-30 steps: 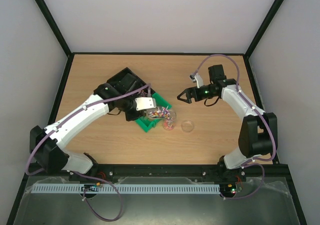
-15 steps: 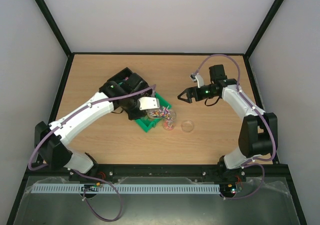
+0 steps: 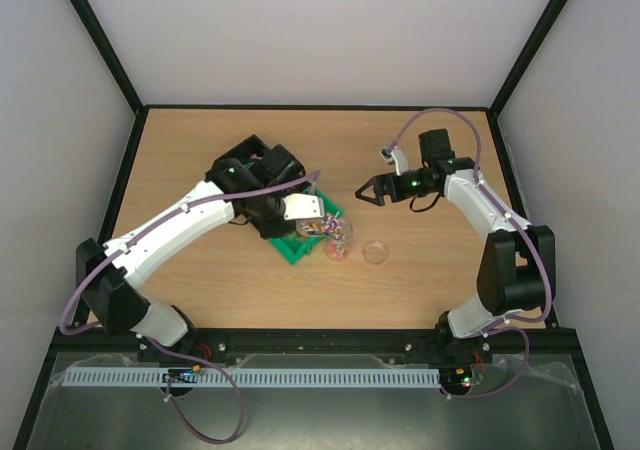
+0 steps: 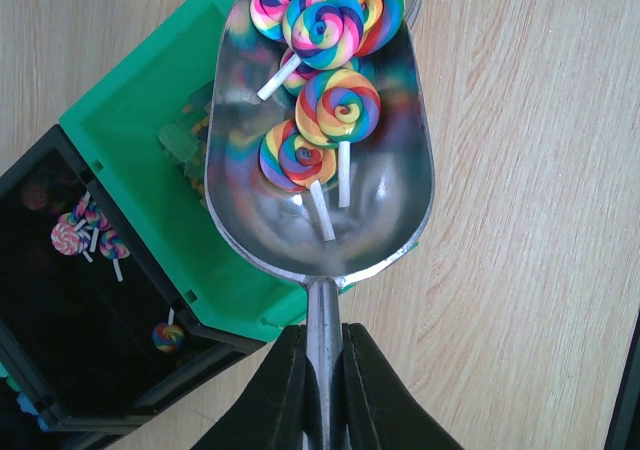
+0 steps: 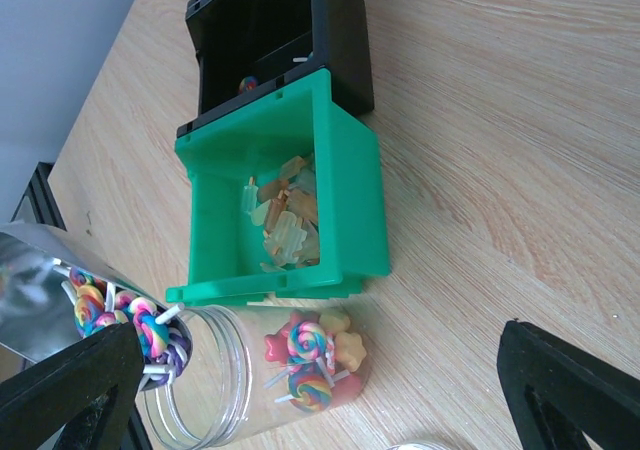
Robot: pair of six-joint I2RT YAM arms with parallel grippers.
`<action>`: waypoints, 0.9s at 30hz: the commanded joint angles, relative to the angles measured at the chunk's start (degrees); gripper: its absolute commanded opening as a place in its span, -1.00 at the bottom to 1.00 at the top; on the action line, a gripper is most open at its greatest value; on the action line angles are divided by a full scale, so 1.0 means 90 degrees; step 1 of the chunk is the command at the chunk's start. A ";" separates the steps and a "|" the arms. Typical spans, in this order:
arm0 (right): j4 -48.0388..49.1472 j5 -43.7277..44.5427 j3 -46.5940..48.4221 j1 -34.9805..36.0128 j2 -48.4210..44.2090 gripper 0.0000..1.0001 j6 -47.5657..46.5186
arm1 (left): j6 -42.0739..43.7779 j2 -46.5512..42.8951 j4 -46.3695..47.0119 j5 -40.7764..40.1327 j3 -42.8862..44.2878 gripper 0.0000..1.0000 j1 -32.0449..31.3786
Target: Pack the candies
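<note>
Here, the left gripper [image 4: 322, 342] is clenched on the thin handle of a shiny metal scoop [image 4: 290, 220]. Its bowl is heaped with rainbow-swirled lollipop candies [image 4: 338, 105] and reaches over the mouth of a clear round jar [image 5: 215, 390]. More sweets, pink and yellow stars among them, already sit at the jar's bottom. The jar rests on the wooden table [image 3: 430, 270] just beside a green plastic bin [image 5: 350, 200] of pale sweets, which adjoins a black plastic bin [image 5: 340, 50]. The right gripper [image 3: 362, 194] hangs apart with jaws spread wide and grasps nothing, and a small clear round lid [image 3: 375, 252] lies near the jar.
</note>
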 commanded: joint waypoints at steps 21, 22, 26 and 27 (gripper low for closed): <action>-0.0159 -0.0332 -0.0060 -0.0143 -0.0278 0.97 -0.0009 | -0.0130 0.0433 -0.0669 -0.0729 0.0871 -0.95 -0.0392; -0.0161 -0.0336 -0.0063 -0.0141 -0.0281 0.97 -0.0009 | -0.0134 0.0448 -0.0698 -0.0749 0.0903 -0.95 -0.0412; -0.0168 -0.0339 -0.0058 -0.0143 -0.0288 0.97 -0.0014 | -0.0140 0.0506 -0.0783 -0.0829 0.0995 -0.95 -0.0488; -0.0173 -0.0335 -0.0058 -0.0145 -0.0290 0.97 -0.0014 | -0.0140 0.0516 -0.0799 -0.0857 0.1008 -0.95 -0.0496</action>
